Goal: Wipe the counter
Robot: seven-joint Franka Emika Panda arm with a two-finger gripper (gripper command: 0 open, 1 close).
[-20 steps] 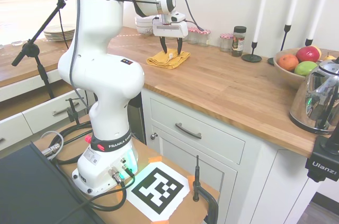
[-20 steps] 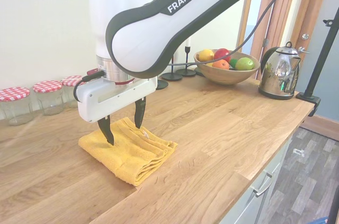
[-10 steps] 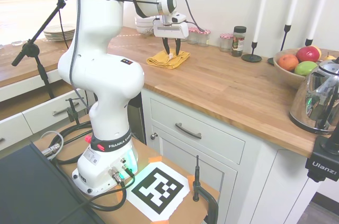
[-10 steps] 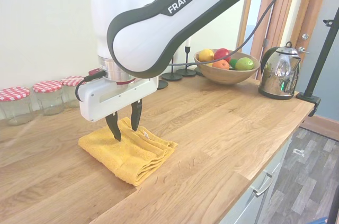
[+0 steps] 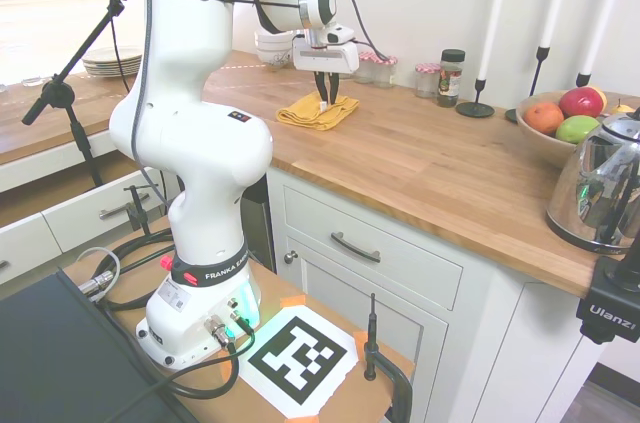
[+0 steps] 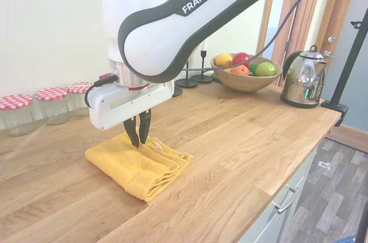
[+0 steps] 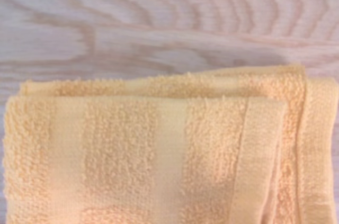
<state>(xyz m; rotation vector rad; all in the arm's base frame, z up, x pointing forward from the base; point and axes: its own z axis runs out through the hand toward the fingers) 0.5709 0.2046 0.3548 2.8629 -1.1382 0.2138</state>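
Note:
A folded yellow towel lies flat on the long wooden counter, toward its back left near the wall. My gripper points straight down onto the towel's top layer, fingers partly closed but not yet pinching the cloth between the tips. The wrist view is filled by the towel, its folded edges lying against the counter's wood grain.
Red-checked-lid jars line the wall behind the towel. A spice jar, candlesticks, a fruit bowl and a steel kettle stand further along. Stacked plates sit far left.
The fingers, wide apart over the towel a second ago, have partly closed step by step but do not yet pinch the towel's top. The towel itself has not shifted.

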